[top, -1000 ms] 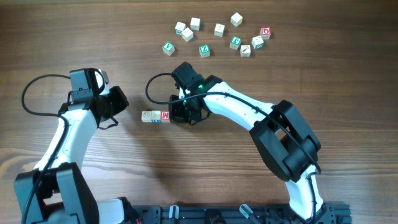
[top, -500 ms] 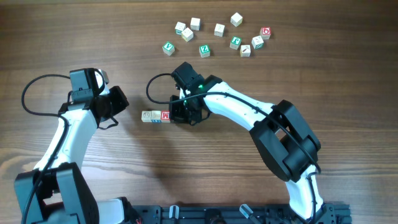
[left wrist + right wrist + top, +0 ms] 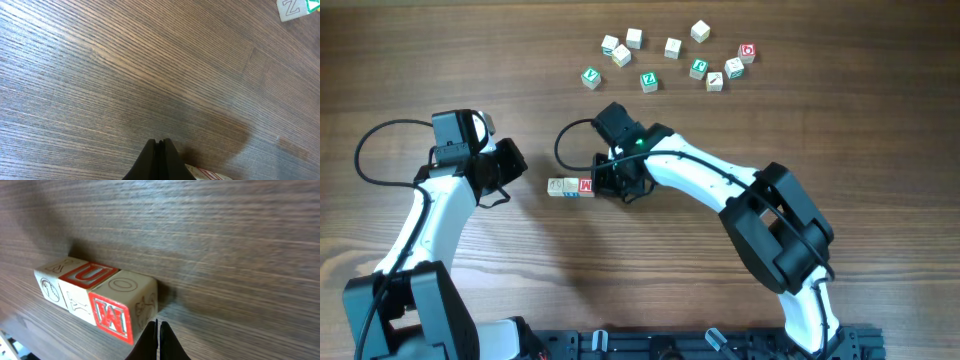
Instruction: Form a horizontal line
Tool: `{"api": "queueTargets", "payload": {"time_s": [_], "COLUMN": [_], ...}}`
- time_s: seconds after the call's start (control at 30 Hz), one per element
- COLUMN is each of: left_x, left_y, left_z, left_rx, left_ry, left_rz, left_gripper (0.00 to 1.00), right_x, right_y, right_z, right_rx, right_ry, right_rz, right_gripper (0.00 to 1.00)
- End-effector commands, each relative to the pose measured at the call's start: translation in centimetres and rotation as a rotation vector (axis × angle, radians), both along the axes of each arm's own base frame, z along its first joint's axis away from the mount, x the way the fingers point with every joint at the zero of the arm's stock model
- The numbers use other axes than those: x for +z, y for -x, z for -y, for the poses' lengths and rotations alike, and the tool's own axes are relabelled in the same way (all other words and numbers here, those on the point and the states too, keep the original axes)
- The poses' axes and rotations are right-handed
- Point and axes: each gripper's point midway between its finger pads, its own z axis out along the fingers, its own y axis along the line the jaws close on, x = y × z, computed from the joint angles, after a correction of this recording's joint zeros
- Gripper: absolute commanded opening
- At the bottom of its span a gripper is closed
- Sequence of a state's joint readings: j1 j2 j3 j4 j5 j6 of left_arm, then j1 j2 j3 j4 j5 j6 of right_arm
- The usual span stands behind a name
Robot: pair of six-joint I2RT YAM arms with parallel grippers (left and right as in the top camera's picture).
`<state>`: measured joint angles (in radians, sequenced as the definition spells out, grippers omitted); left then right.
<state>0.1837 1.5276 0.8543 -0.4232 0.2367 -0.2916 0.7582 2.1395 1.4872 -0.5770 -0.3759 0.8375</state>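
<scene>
Dark wood-grain tabletop (image 3: 820, 120) carries a row of three pale wooden alphabet cubes (image 3: 95, 297), all touching. The nearest cube (image 3: 122, 305) shows a white M on red. My right gripper (image 3: 156, 335), pinched together and empty, sits just beside it. My left gripper (image 3: 159, 157) is likewise closed, empty.

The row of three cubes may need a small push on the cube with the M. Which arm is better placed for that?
Right. The right gripper, jaws shut, sits just beside the M cube at one end of the row. The left gripper stands apart from the other end.
</scene>
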Motion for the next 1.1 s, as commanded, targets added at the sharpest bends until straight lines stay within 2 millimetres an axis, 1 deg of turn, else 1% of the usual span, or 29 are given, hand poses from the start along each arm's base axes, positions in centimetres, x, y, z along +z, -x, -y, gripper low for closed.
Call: {"api": "queueTargets", "payload": {"time_s": [0.0, 0.47, 0.73, 0.9, 1.07], "left_x": [1.09, 1.1, 1.09, 1.1, 1.09], "left_y": [-0.6, -0.61, -0.6, -0.61, -0.6], "left_z": [-0.09, -0.09, -0.09, -0.09, -0.09], "left_rx": [0.006, 0.006, 0.006, 0.006, 0.006], "left_ry": [0.006, 0.005, 0.005, 0.005, 0.005], "left_rz": [0.031, 0.031, 0.031, 0.031, 0.031], "left_gripper": [0.04, 0.04, 0.04, 0.04, 0.04], "right_x": [-0.47, -0.28, -0.36, -0.26, -0.06], "right_y": [-0.04, 0.16, 0.32, 0.21, 0.52], "right_z": [-0.02, -0.37, -0.22, -0.39, -0.73], "right_rx": [-0.01, -0.002, 0.008, 0.008, 0.018], "right_ry": [0.022, 0.001, 0.008, 0.0, -0.022], "right_rz": [0.016, 0.005, 0.004, 0.008, -0.008], "right_gripper": [0.04, 0.05, 0.04, 0.04, 0.04]}}
